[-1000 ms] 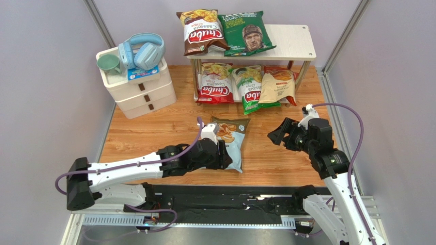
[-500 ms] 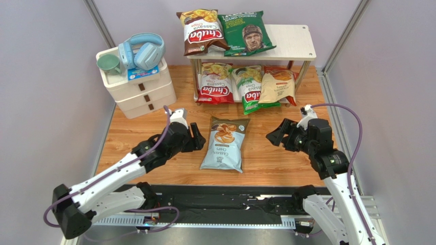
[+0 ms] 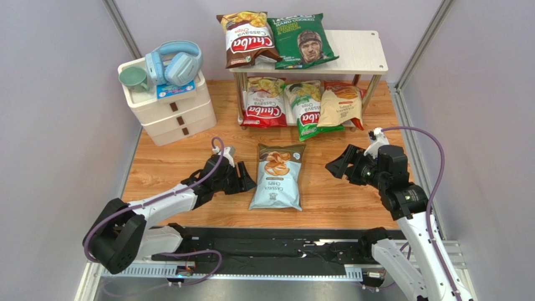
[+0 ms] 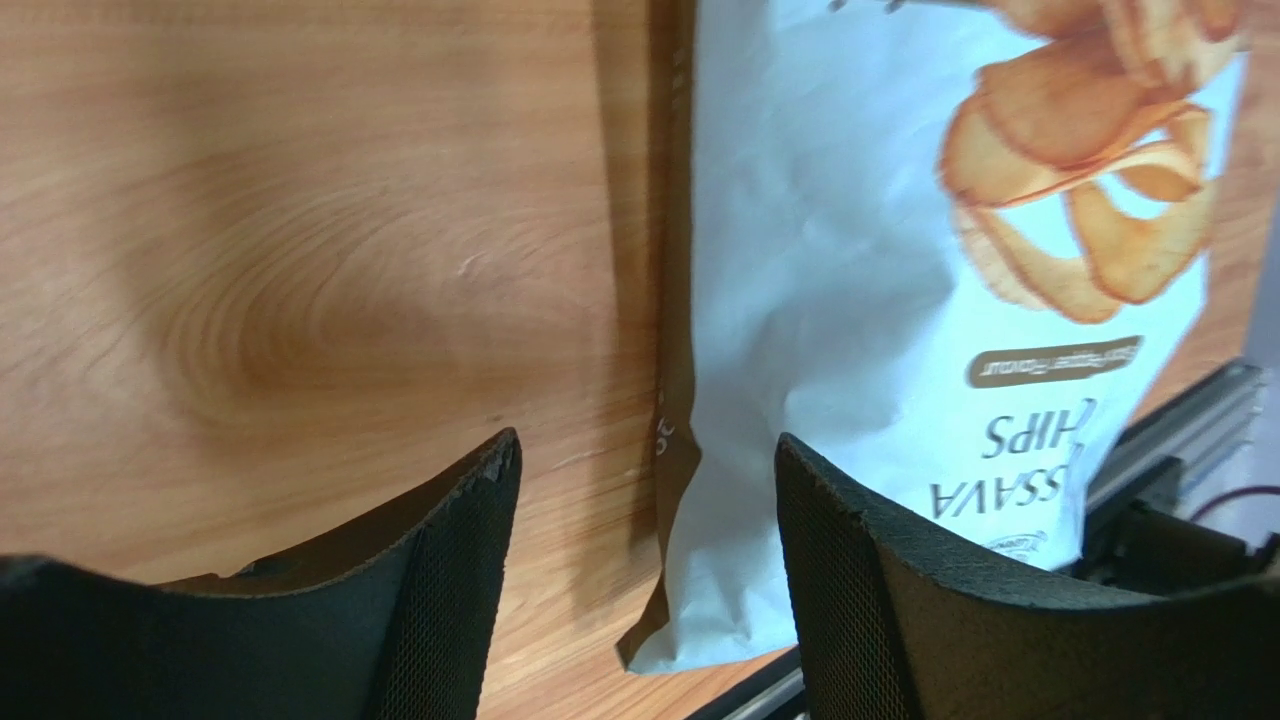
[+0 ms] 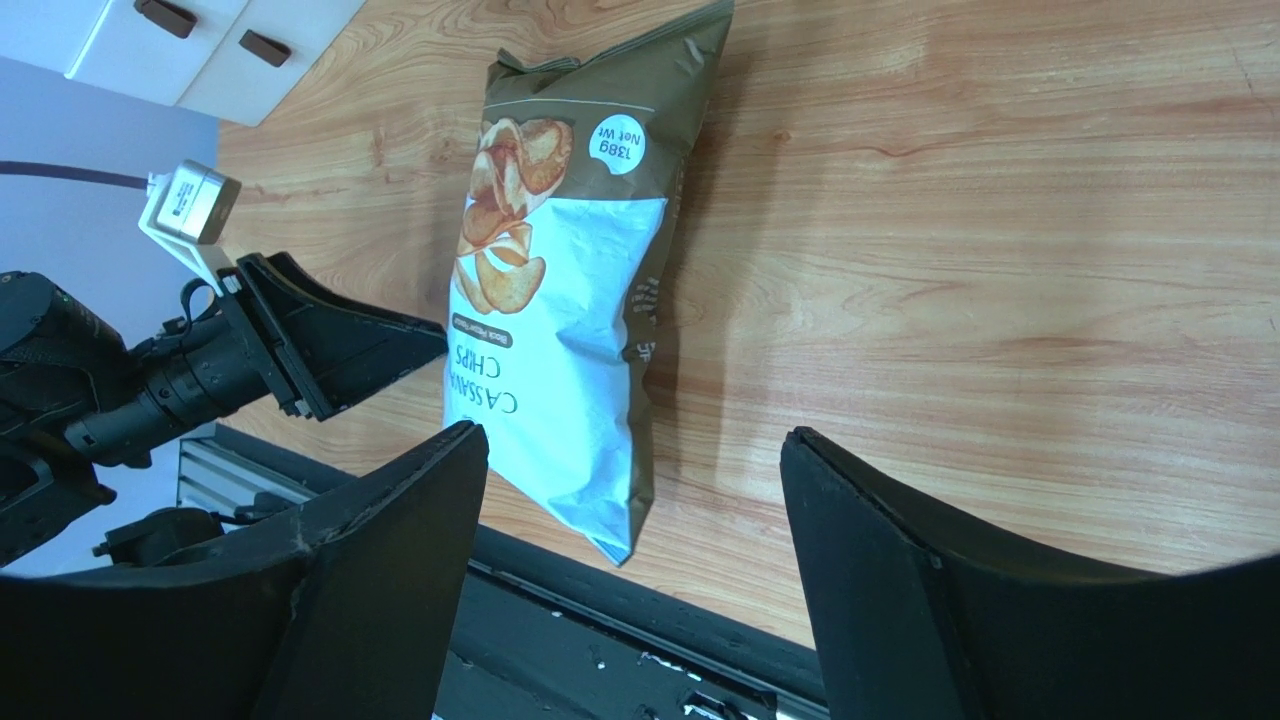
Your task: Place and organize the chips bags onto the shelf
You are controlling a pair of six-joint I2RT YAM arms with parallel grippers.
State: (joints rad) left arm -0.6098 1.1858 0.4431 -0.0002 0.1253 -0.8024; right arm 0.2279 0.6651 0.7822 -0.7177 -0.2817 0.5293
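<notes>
Jaws of the left gripper stand wide apart, empty, just beside the light blue bag, which lies flat on the table before the shelf. The right gripper, spread wider, holds nothing, apart from the bag's other side.

The wood-grain table carries a light blue chips bag lying flat near its middle, a pale two-tier wooden-legged shelf at the far edge, and a white plastic drawer unit at the far left.
</notes>
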